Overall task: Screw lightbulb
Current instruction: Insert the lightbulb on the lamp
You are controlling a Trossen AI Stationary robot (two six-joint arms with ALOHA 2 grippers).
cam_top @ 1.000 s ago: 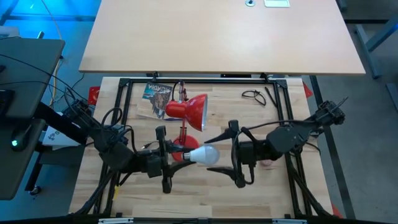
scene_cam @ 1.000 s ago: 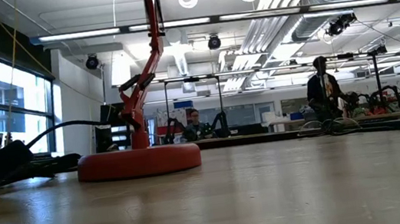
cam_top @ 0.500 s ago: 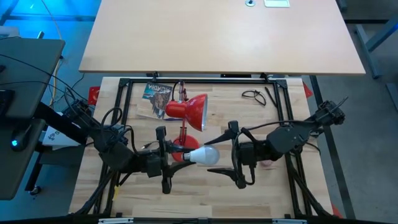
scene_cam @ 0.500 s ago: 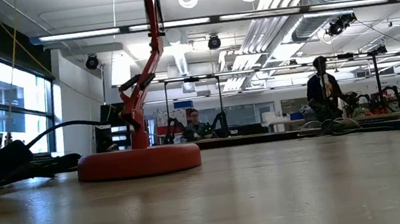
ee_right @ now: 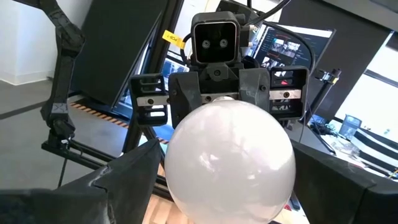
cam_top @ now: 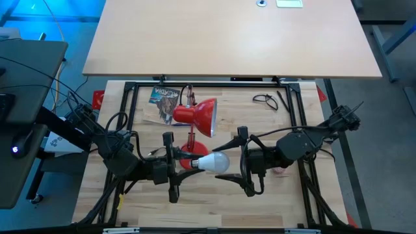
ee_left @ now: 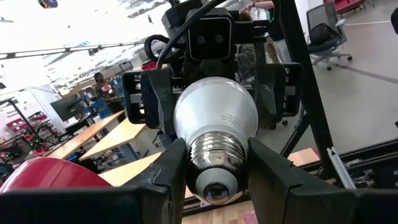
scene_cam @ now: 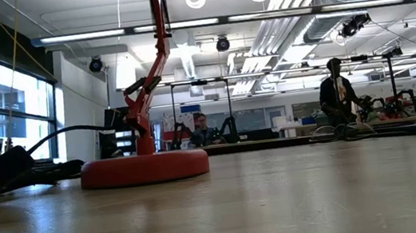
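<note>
The white lightbulb (cam_top: 216, 162) hangs level above the table, between my two grippers. My left gripper (ee_left: 214, 180) is shut on its grey-silver screw base. My right gripper (cam_top: 226, 161) faces it from the table's right side and is open. Its two fingers (ee_right: 134, 177) stand on either side of the bulb's white globe (ee_right: 229, 163); I cannot tell whether they touch it. The red lamp stands on its round base (scene_cam: 144, 169) under the bulb. Its shade (cam_top: 203, 117) is farther back, opening toward the table's right. My left gripper pinches the bulb's screw base (ee_left: 214, 152) between its two fingers (ee_left: 166, 177). The fingers come level from the table's left side. The bulb is lifted clear of the table and lies level, its globe pointing at my right gripper.
A booklet (cam_top: 162, 103) lies at the back left beside the lamp shade. A pair of glasses (cam_top: 265, 99) lies at the back right. A small pink thing (cam_top: 279, 171) shows under my right arm. Black frame rails (cam_top: 208, 83) border the table. People (scene_cam: 340, 95) are in the room beyond.
</note>
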